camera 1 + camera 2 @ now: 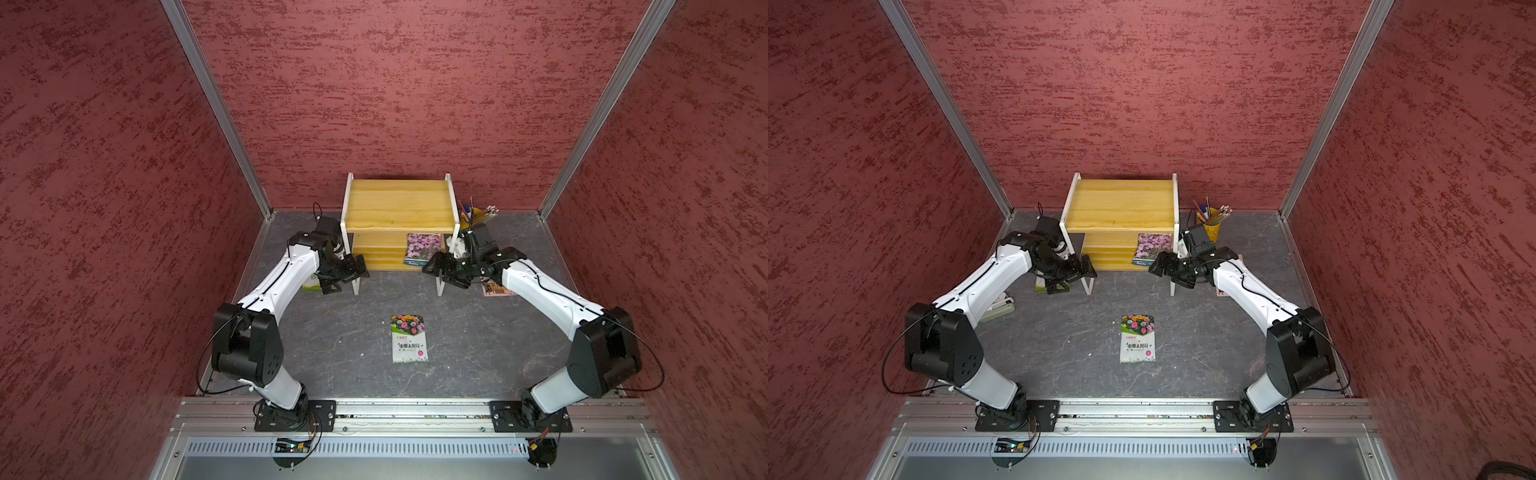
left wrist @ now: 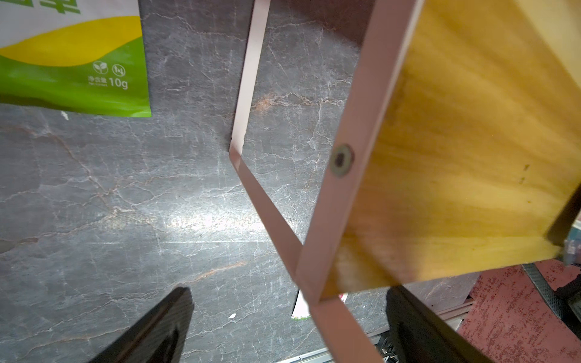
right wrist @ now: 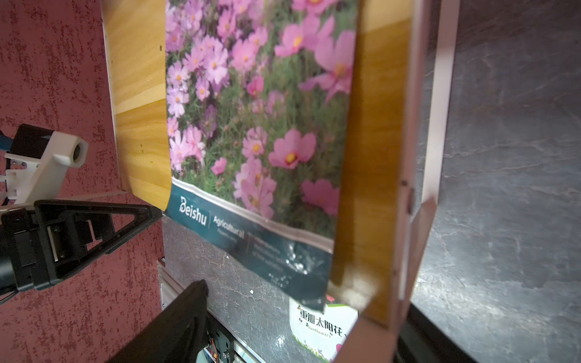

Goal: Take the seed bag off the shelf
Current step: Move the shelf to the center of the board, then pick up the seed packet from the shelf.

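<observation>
While the seed bag lies on the shelf, the step in hand is the approach to the grasp; no lift has begun.

1. Left side. The left end effector (image 1: 349, 277) stands fully spread at the front left leg (image 1: 355, 286) of the shelf (image 1: 399, 203). In the left wrist view the white frame passes between the two fingers (image 2: 151, 330); contact cannot be confirmed. A green-and-white packet (image 1: 309, 284) lies on the worktop (image 1: 332, 353) just beside this arm and is not part of the task.

2. Centre. A sunflower seed packet (image 1: 409, 338) lies flat on the worktop, well apart from the shelf.

3. Right side. The seed bag (image 1: 423, 248), printed with pink flowers, lies flat on the lower board (image 1: 380, 254) at its right end. Its dark teal bottom edge (image 3: 251, 245) overhangs the front of the board. The right end effector (image 1: 442, 272) is spread wide and holds nothing; it hovers just in front of this overhanging edge, beside the front right leg (image 1: 440, 286).

4. Next move. Judged from this layout, the right end effector must advance until the overhanging edge sits between its fingers, close on that edge, then draw the bag forward, clear of the upper board and the leg. The thin, flexible film may slip if only its rim is pinched.
</observation>
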Controlling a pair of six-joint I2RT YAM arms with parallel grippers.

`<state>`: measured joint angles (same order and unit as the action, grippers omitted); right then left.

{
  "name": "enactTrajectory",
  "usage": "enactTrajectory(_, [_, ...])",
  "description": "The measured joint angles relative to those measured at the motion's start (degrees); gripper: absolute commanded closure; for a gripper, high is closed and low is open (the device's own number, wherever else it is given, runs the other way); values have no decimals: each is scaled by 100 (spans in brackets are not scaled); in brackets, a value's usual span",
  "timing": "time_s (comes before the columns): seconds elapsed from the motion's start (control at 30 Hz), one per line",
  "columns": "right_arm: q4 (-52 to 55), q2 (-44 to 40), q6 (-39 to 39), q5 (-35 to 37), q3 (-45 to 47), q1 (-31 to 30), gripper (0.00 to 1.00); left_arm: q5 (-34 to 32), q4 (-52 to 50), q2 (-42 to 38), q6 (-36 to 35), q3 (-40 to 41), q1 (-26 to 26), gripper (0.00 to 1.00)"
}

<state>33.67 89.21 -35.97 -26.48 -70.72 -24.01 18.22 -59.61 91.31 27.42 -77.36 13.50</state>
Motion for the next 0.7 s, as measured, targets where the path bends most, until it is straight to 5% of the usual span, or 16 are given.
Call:
enactTrajectory(0.4, [393, -1941, 11, -356, 855, 280, 2, 15, -247, -682, 13, 369, 13, 0])
enactTrajectory(0.7, [575, -1690, 188, -557, 914, 1056, 2, 13, -251, -684, 127, 435, 160, 0])
